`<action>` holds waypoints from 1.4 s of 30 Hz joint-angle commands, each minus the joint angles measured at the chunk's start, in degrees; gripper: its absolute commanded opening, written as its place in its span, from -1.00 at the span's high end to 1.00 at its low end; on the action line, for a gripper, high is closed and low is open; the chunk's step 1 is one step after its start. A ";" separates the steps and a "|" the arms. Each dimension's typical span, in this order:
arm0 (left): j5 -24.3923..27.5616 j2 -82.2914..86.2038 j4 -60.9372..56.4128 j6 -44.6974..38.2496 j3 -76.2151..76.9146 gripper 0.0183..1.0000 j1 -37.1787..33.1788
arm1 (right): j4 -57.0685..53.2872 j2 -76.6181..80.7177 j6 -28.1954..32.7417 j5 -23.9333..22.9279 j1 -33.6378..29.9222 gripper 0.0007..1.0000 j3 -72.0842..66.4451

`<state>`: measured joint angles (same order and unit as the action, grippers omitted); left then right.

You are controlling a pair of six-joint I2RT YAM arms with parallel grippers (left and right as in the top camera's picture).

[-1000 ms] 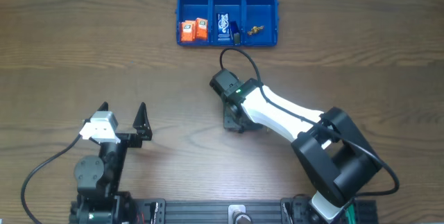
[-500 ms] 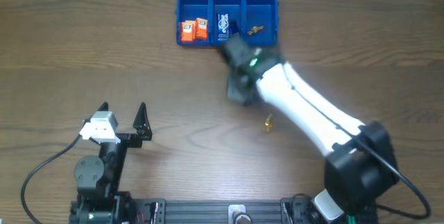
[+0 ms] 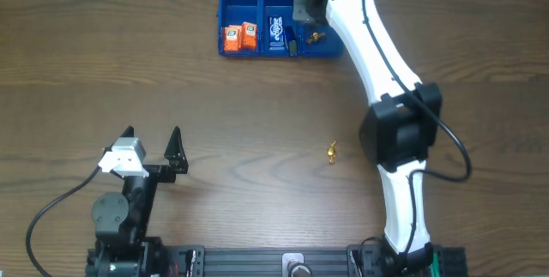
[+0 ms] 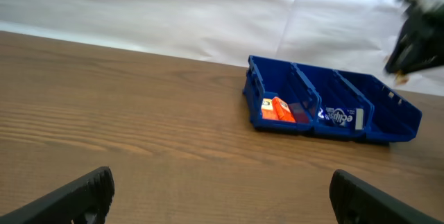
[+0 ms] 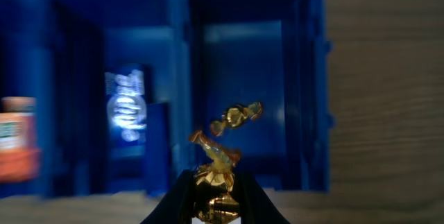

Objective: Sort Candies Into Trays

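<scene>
Wood table (image 3: pixel 103 71). Right arm at full stretch, right gripper (image 5: pixel 216 186) poised above the blue tray (image 3: pixel 241 3), jaws pinched narrow on a gold-wrapped candy (image 5: pixel 212 160). The candy's long axis runs straight out from the fingertips, twisted end leading. The tray's right-hand compartment lies directly past the jaw tips, and a matching gold candy (image 5: pixel 238 115) is already on its floor. The blue packets (image 5: pixel 125 106) are one bay to the side of the jaws, the orange candies (image 3: pixel 239 37) a bay beyond that. Judgement: release is next, and it turns on the jaws being centred over that right bay, not its divider. Left gripper (image 3: pixel 151 135) parked near its base, jaws wide, nothing between them. Loose gold candy (image 3: pixel 332 151) on the table, well behind the right jaws; the right arm looks nearer to it.
</scene>
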<state>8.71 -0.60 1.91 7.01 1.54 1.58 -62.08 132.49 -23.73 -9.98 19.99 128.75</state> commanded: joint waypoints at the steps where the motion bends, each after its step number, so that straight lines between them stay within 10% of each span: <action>1: 1.01 0.33 1.68 -1.03 -1.27 -1.00 -0.24 | 0.94 1.70 1.40 -2.47 -1.79 0.50 1.62; 8: 1.01 0.33 1.68 -1.03 -1.27 -1.00 -0.24 | -0.07 0.59 4.31 -3.89 -1.99 -0.34 1.62; 28: 1.01 0.33 1.68 -1.03 -1.27 -1.00 -0.24 | 12.52 -40.89 -9.55 6.32 7.61 -0.43 -73.68; 42: 1.01 0.33 1.68 -1.03 -1.27 -1.00 -0.24 | 17.51 -35.95 -10.60 6.32 7.65 -0.18 -78.55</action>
<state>8.71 -0.58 1.96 6.98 1.56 1.58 -45.04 95.20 -33.28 -3.44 27.29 50.78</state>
